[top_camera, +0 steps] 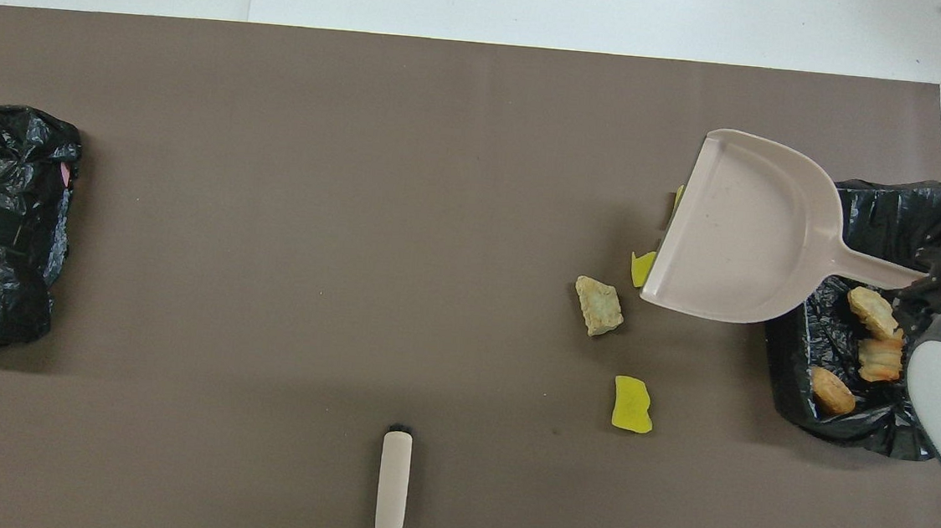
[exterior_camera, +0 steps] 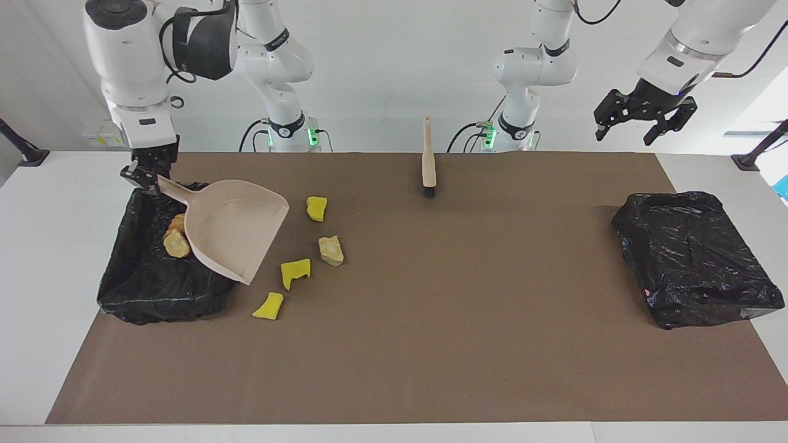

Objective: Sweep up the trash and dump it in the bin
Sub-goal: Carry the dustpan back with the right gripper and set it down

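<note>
Trash (exterior_camera: 331, 250) scraps beside dustpan (exterior_camera: 237, 231) lip, right pincer (exterior_camera: 148, 177) clamping its handle, left pincer (exterior_camera: 645, 117) wide

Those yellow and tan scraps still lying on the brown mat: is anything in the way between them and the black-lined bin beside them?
Yes, the dustpan hangs between them. The four loose scraps lie on bare brown mat beside the black-lined bin. Only the beige plastic dustpan, held by the right gripper, hangs tilted over the bin's edge and the mat beside the scraps.
</note>
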`<state>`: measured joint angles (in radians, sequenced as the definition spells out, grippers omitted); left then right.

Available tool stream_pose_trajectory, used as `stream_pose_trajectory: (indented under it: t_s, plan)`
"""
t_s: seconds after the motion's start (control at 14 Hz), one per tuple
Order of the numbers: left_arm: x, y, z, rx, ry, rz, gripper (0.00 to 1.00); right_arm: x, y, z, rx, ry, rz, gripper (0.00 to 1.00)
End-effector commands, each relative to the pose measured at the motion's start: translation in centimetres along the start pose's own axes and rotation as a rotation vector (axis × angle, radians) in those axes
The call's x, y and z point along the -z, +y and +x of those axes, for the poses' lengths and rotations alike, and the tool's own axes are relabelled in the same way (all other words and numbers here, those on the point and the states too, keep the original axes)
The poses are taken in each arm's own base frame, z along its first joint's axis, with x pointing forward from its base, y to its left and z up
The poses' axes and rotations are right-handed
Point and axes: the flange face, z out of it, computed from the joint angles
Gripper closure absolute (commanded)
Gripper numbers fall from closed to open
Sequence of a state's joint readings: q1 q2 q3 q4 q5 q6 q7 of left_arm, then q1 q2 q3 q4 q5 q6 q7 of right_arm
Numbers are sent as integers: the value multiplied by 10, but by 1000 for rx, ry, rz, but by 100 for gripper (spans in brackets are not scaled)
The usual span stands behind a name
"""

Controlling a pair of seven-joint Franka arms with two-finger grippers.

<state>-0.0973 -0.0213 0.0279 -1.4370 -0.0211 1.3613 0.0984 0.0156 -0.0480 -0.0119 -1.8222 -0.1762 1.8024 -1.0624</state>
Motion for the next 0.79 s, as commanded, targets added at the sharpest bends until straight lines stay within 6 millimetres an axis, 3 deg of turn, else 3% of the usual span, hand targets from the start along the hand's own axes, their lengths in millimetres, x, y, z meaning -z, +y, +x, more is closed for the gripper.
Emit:
stream_pose_trajectory:
  t_s: [0.0,0.14,0.29,0.72]
  plan:
    - [3,-2,-1,-7,10,10,0,-8,-20,49,-192,39,36,100]
    - [4,-3,-3,7,12,8,0,-26,-27,77,-366,83,131,100]
    - [3,-3,-2,-2,9,9,0,-35,-43,119,-504,115,164,100]
    - [0,-3,-9,-8,0,10,0,-61,-121,265,-926,142,166,100]
